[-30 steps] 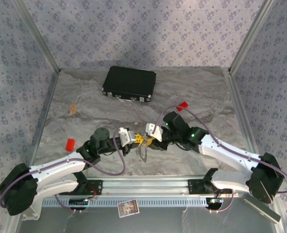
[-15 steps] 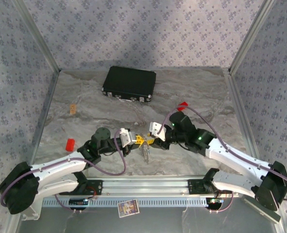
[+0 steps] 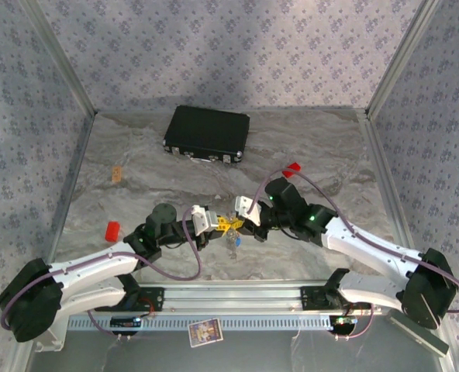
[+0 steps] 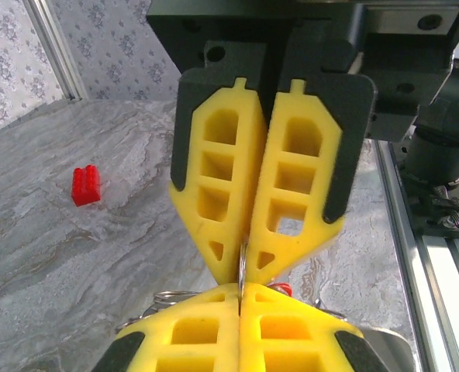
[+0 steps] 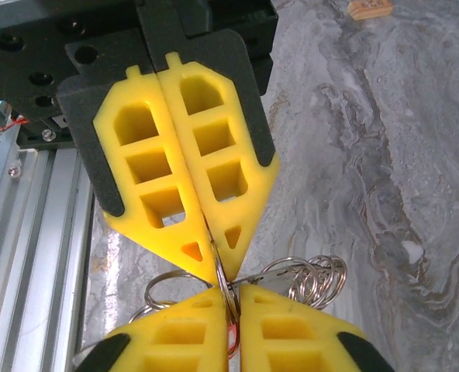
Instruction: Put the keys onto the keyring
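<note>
The keyring (image 5: 311, 280) hangs in the air above the bench (image 3: 136, 155), a small tangle of thin wire loops caught where the two grippers meet nose to nose. The left gripper (image 4: 239, 293) is clamped fully together and the right gripper (image 5: 228, 298) is pinched down too. Each nips a sliver of wire, seemingly the same ring. Held from both sides like that, I'd guess one steadies it while the other works the coil apart. The keys (image 3: 234, 239) dangle just beneath: a fleck of blue from above, and a red head (image 4: 284, 289) peeking out beside the left gripper. Whether either key is threaded on, I can't tell. A red block (image 4: 86, 186) and a black case (image 3: 206, 133) sit well apart.
</note>
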`<state>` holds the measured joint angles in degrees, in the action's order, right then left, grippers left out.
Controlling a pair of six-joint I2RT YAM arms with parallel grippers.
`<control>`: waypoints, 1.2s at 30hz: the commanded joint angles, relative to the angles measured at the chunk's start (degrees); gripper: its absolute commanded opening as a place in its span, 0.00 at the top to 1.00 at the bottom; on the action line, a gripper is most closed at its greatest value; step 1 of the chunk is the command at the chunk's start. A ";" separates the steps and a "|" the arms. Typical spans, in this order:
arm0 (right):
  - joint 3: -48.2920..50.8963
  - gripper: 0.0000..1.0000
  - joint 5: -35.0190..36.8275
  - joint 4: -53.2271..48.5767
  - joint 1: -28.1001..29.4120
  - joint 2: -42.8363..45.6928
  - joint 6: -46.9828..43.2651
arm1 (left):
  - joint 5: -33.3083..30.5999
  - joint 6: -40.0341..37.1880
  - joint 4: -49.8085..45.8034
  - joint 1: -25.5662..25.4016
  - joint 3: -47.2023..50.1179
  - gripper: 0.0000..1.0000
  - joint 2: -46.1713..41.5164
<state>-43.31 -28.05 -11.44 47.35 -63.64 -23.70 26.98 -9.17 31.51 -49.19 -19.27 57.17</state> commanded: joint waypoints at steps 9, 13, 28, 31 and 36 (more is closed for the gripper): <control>-5.25 1.00 0.03 -6.92 0.88 -0.72 -4.12 | -4.27 -3.20 -7.01 -0.23 -4.02 0.83 -1.88; -10.18 1.00 4.85 -15.29 3.19 -3.95 -8.90 | -4.72 -5.39 -12.38 -0.35 -6.32 0.84 -1.61; -4.68 0.69 -4.14 -4.47 -0.09 0.54 -4.00 | -2.46 -1.68 -3.22 -0.38 -2.46 1.00 -3.88; -1.62 0.68 -5.79 1.34 -0.81 1.66 -0.37 | -0.76 0.26 1.36 -0.38 -1.14 1.00 -3.54; 1.18 0.68 -6.75 6.26 -0.98 1.52 1.74 | -0.30 0.54 3.16 -0.37 -0.53 1.00 -3.32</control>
<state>-43.29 -31.66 -11.11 46.61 -62.54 -25.23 24.80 -10.15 28.08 -49.63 -19.53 54.39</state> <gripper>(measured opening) 0.318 0.047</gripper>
